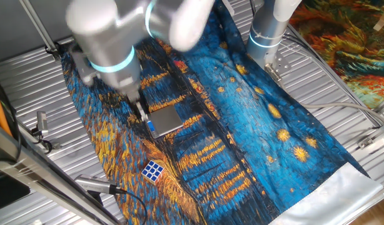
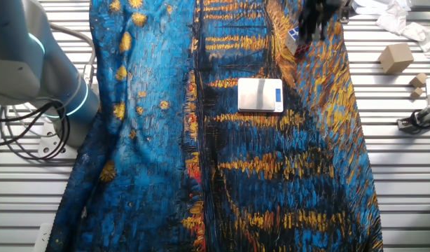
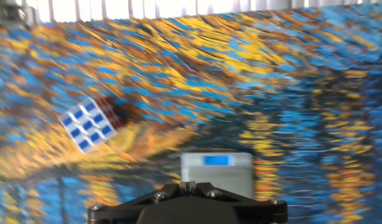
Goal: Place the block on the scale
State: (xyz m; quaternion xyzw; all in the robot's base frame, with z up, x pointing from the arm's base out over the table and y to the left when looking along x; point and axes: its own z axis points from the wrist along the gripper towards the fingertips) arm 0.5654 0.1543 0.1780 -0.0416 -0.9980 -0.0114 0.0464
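The block (image 1: 154, 170) lies on the painted cloth near its front edge, blue-and-white face up. It also shows in the other fixed view (image 2: 293, 36) and at the left of the hand view (image 3: 89, 123). The scale (image 1: 165, 120) lies flat mid-cloth, with nothing on its platform, and shows in the other fixed view (image 2: 260, 94) and the hand view (image 3: 217, 171). My gripper (image 1: 142, 112) hangs above the cloth beside the scale's edge, apart from the block. In the hand view the gripper (image 3: 188, 185) has its fingers together and holds nothing.
A blue-and-yellow painted cloth (image 1: 254, 125) covers the slatted metal table (image 2: 404, 175). A second arm's base (image 1: 267, 31) stands at the back. A cardboard box (image 2: 396, 57) and small bits sit off the cloth. Cables lie along the table's edge (image 1: 92, 184).
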